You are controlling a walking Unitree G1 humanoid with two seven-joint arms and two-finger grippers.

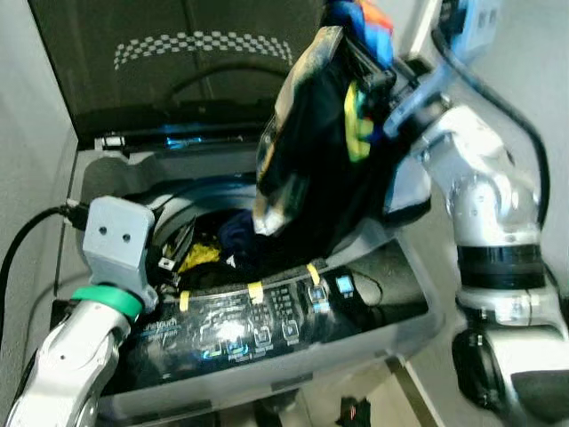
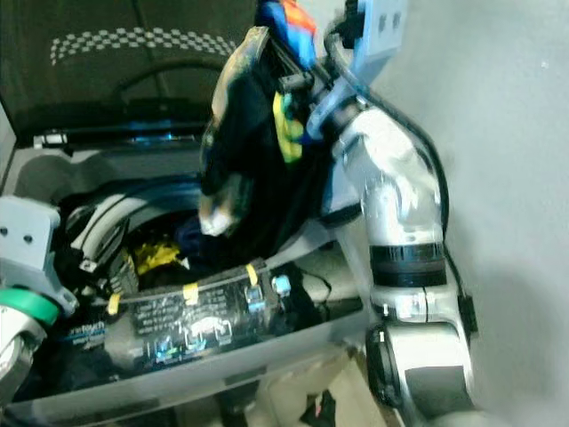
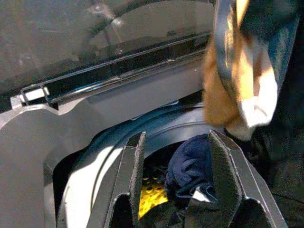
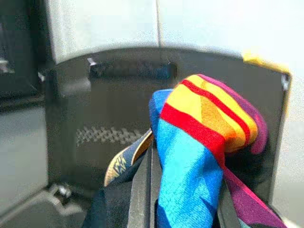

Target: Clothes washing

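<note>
So the right gripper (image 1: 360,40) is up high, its black fingers pinched on a bundle of clothes (image 1: 311,151): a soft, bright striped fabric in blue, red and yellow bunched over the fingers, with dark, limp cloth hanging below it, right over the washer drum (image 1: 222,240). Down in the drum sit a navy garment (image 3: 190,166) and something yellow (image 1: 200,256). The left gripper (image 3: 175,171) is at the round drum rim, its two ribbed fingers spread apart, holding nothing. Nearer the robot is the glossy control panel (image 1: 258,325); behind the bundle, the dark lid (image 1: 178,62) stands open.
</note>
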